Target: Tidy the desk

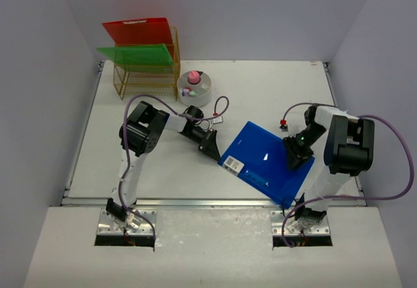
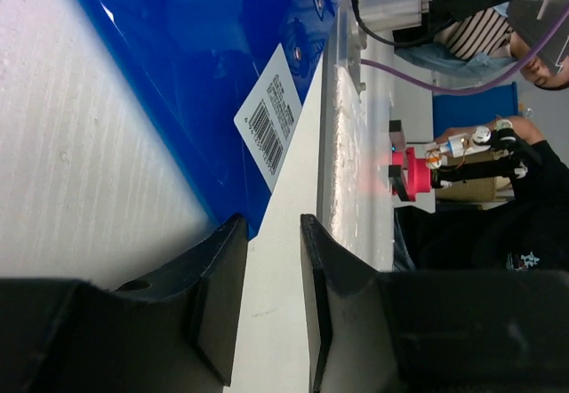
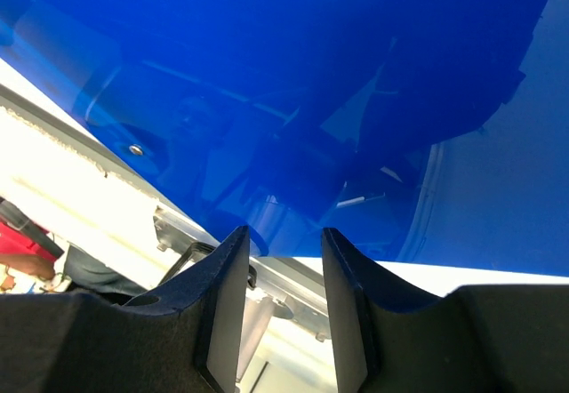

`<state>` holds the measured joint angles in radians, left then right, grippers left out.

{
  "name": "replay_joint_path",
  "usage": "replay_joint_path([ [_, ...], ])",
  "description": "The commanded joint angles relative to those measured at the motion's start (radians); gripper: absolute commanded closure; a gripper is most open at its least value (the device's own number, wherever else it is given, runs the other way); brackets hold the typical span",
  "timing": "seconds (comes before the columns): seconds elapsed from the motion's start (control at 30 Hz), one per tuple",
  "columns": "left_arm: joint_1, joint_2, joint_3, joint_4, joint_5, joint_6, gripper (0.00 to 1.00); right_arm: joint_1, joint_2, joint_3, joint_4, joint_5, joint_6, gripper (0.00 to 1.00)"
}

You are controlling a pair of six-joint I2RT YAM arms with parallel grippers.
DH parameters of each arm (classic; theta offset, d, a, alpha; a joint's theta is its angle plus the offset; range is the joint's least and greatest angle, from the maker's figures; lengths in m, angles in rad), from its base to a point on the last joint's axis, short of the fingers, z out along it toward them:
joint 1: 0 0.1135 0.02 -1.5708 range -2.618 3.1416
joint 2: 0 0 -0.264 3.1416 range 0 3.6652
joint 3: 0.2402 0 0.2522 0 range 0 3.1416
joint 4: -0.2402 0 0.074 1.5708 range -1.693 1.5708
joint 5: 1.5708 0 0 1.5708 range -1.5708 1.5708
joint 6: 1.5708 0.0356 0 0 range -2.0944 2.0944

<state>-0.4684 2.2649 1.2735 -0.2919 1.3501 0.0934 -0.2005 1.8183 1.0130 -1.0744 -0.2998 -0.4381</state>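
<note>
From the top view, the large flat white matte bench [image 1: 182, 177] fills the space between pale walls, with a metal rail [image 1: 195, 201] along its near edge. A glossy blue plastic folder [image 1: 264, 161] lies skewed on the right half of the bench, and its near corner reaches over the rail. It carries a white barcode label [image 1: 232, 164] near its left corner. The left pincer [image 1: 212, 148] sits just beside that left corner. The right pincer [image 1: 293, 158] is over the folder's right edge. At the far left corner stands a gold wire rack [image 1: 146, 83] holding a red sheet folder [image 1: 138, 30] above a green one [image 1: 137, 55]. Just beside the rack is a round grey tin [image 1: 195, 89] with a pink ball [image 1: 193, 77] on it.

In the left wrist view, the left pincer [image 2: 271, 224] has its jaws partly apart with bare white bench showing between them. The blue folder's corner ends right at the fingertips and is not clamped.

In the right wrist view, the right pincer [image 3: 284, 233] also has its jaws partly apart. The folder's edge lies right at the fingertips and the rail shows through the gap. No grip on the folder shows.
</note>
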Motion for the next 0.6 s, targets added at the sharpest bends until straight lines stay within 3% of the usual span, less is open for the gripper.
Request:
replay_joint_path([
  [0.0,-0.016,0.041,0.057,0.027,0.046,-0.037,0.70,0.003,0.012,0.010,0.004,-0.030,-0.007,0.63],
  [0.27,-0.020,0.071,0.069,0.193,0.046,-0.211,0.72,0.009,0.026,0.012,0.005,-0.035,-0.009,0.66],
  [0.57,-0.044,0.097,0.114,0.186,-0.061,-0.264,0.79,0.022,0.031,0.012,0.002,-0.050,-0.004,0.69],
])
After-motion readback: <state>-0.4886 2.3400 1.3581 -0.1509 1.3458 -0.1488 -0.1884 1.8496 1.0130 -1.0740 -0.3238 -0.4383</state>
